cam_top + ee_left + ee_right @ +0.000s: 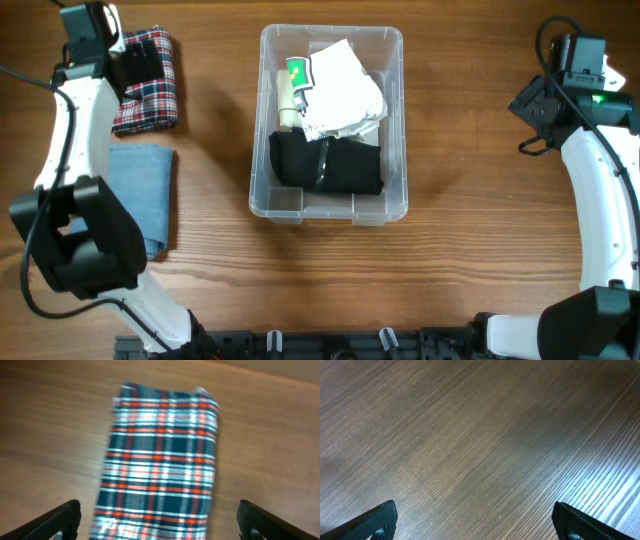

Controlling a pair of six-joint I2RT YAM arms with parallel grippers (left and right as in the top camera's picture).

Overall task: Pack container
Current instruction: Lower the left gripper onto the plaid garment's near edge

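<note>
The container [259, 150] is a clear plastic bin in the middle of the table. It holds a crumpled white cloth [345, 92], a folded black garment [325, 165] and a green-and-white item [295, 78] along its left wall. A folded plaid cloth [152, 85] lies at the far left. My left gripper [159, 521] hovers open over the plaid cloth [160, 455], its fingers [62, 517] wide on either side and apart from it. My right gripper [475, 521] is open above bare wood at the far right, holding nothing.
A folded light-blue cloth [142, 185] lies on the table just in front of the plaid cloth. The left arm [75, 150] curves along the left edge of the table. The right arm [600, 170] curves along the right edge.
</note>
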